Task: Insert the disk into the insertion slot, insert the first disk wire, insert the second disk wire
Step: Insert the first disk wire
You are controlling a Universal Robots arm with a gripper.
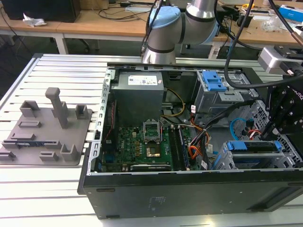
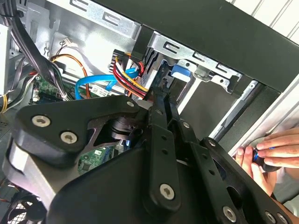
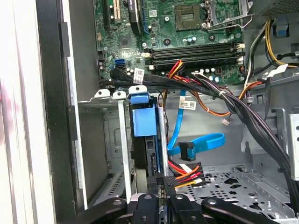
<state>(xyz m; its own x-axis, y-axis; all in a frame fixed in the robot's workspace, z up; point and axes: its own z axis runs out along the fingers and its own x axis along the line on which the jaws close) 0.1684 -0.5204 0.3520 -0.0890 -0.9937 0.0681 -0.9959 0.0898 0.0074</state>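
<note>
So from my end: the disk [image 3: 144, 122] is sitting on edge inside the insertion slot [image 3: 122, 149]. In the first wrist view I mostly get its bright blue carrier tab and a thin strip of the drive's edge. The label side is hidden by the cage wall, so I can't say how deep it's seated. In the exterior view it's down in the low perforated cage at the near corner of the case [image 1: 189, 194], on the exterior view's right.

The gripper [image 3: 161, 190] is right at the drive's exposed end. Its fingers look pinched together on the black plug of the red, yellow and orange disk wire [image 3: 187, 173]. The plug is right against the drive's edge, but the fingers cover the joint, so I can't tell whether it's pushed home.

The blue disk wire [image 3: 198, 140] loops just beside it. Its dark plug end hangs apart from the drive and isn't connected to it.

The second wrist view is mostly the gripper's own black body, with the coloured wires and a bit of blue carrier peeking past it. At the edge of that view a person's hand [image 2: 273, 149] is just outside the case, holding something small and blue-black that I can't identify.

Further out are the motherboard [image 3: 154, 28], the taller cage with the blue latch [image 1: 213, 82], and a grey fixture plate [image 1: 47, 132] on the table at the exterior view's left.
</note>
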